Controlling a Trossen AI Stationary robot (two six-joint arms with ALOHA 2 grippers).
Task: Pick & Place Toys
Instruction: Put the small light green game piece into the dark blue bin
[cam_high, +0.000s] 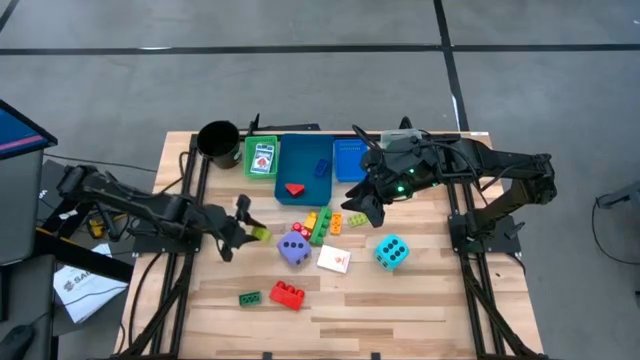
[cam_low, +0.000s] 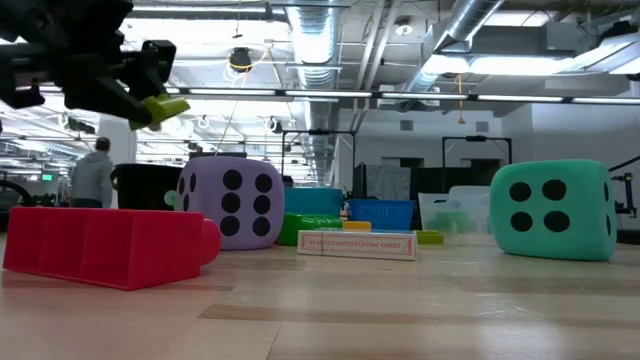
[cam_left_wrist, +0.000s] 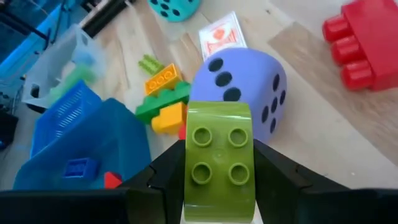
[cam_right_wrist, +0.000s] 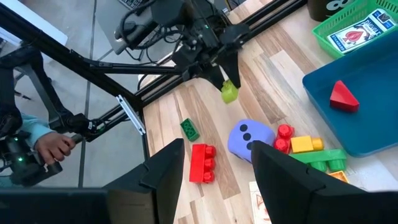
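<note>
My left gripper (cam_high: 250, 231) is shut on a yellow-green brick (cam_left_wrist: 219, 149) and hangs above the table's left part. To its right, a purple dice (cam_high: 294, 249), a white card (cam_high: 334, 260) and a teal dice (cam_high: 391, 251) rest on the wood. A red brick (cam_high: 287, 294) and a small green brick (cam_high: 249, 298) lie nearer the front edge. A cluster of yellow, orange, red and green bricks (cam_high: 322, 224) sits mid-table. My right gripper (cam_right_wrist: 214, 180) stands open, high above that cluster, with nothing between its fingers. My left gripper pinches the yellow-green brick by its two opposite side walls (cam_left_wrist: 189, 168) between its two fingers. The fingers come slanting down from the table's left. The brick is lifted clear of the table (cam_low: 160, 108), and its studded top shows in the left wrist view.
At the back stand a black cup (cam_high: 218, 140), a green tray (cam_high: 262, 157) with a card, a blue tray (cam_high: 305, 170) holding a red piece and a blue brick, and a blue basket (cam_high: 350, 158). A person's hand (cam_right_wrist: 50, 146) shows beyond the table's left side.
</note>
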